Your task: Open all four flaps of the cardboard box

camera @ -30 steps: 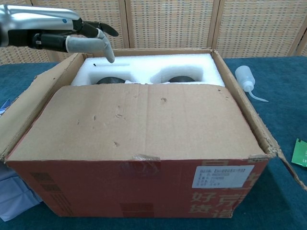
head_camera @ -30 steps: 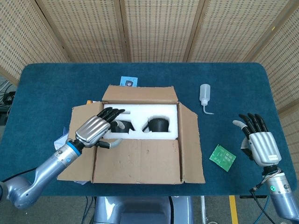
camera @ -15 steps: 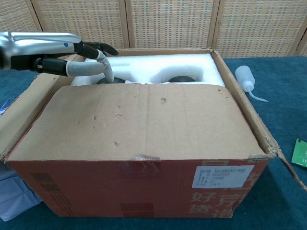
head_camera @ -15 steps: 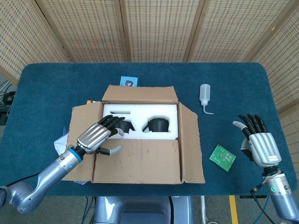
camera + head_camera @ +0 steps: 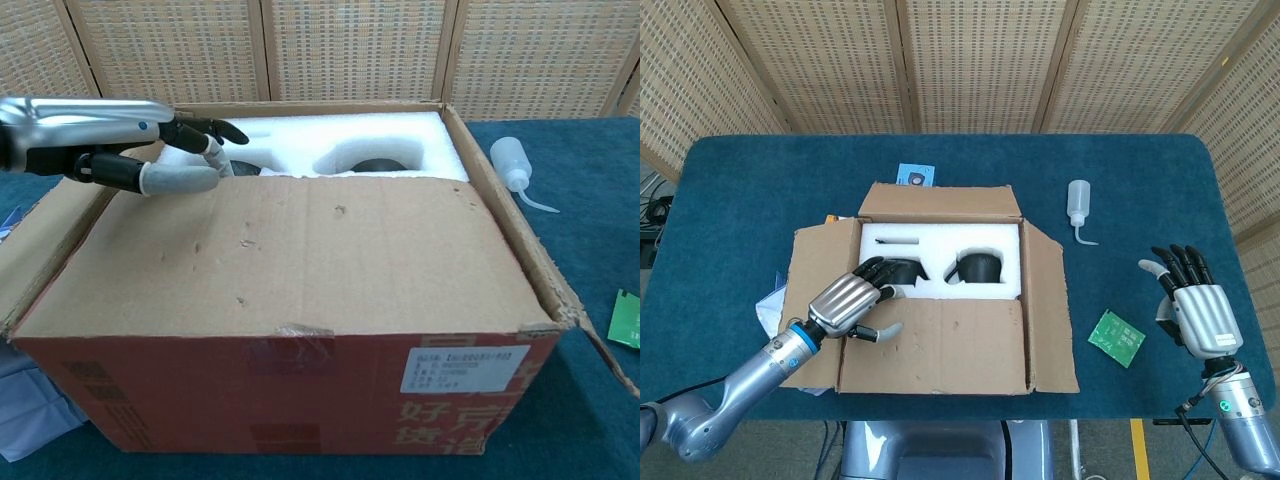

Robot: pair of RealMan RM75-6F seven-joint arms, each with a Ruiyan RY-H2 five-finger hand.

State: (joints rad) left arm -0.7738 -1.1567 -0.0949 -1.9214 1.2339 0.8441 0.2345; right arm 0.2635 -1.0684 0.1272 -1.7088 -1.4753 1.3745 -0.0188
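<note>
The cardboard box (image 5: pixel 935 300) stands mid-table. Its near flap (image 5: pixel 935 345) (image 5: pixel 300 250) lies flat over the front half. The left flap (image 5: pixel 818 262), right flap (image 5: pixel 1048 310) and back flap (image 5: pixel 940 200) are folded outward. Inside, white foam (image 5: pixel 940 240) holds black parts (image 5: pixel 980 268). My left hand (image 5: pixel 848 302) (image 5: pixel 140 150) is at the near flap's far left corner. Its thumb (image 5: pixel 180 180) rests on top of the flap, and its fingers reach past the flap's edge over the foam. My right hand (image 5: pixel 1198 310) is spread over the table's right side, holding nothing.
A white squeeze bottle (image 5: pixel 1078 205) (image 5: pixel 515 170) stands right of the box. A green circuit board (image 5: pixel 1117 338) (image 5: pixel 625 320) lies near the right flap. A blue card (image 5: pixel 914 176) sits behind the box, and loose papers (image 5: pixel 770 300) lie beneath the left flap.
My left hand has drawn back toward me and dropped lower, from over the foam to the near flap's edge, where its thumb now lies on the cardboard. The right hand is unmoved.
</note>
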